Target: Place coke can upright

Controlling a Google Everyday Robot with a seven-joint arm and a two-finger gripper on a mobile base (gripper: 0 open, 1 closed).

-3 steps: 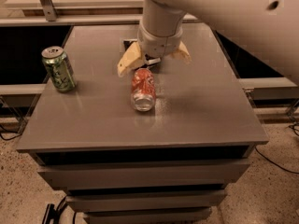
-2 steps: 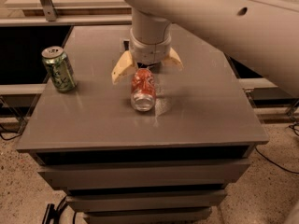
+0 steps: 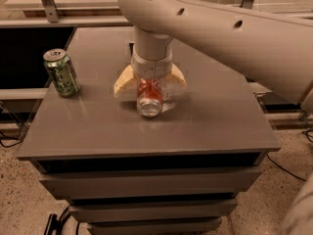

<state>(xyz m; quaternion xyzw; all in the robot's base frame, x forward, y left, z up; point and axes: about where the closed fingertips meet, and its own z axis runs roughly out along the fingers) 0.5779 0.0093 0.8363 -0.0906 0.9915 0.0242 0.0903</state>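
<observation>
The coke can (image 3: 149, 100) lies on its side near the middle of the grey cabinet top (image 3: 210, 116), its silver end facing me. My gripper (image 3: 149, 84) hangs straight down over the can's far half. It is open, with one cream finger (image 3: 122, 84) to the left of the can and the other to the right, low near the surface. The can's far end is hidden under the wrist.
A green can (image 3: 61, 72) stands upright near the left edge of the top. The big arm link crosses the upper right of the view. Drawer fronts lie below the front edge, and a shelf rail runs behind.
The arm has swung left and lowered, so the open fingers now straddle the coke can. The can still lies in the same spot.
</observation>
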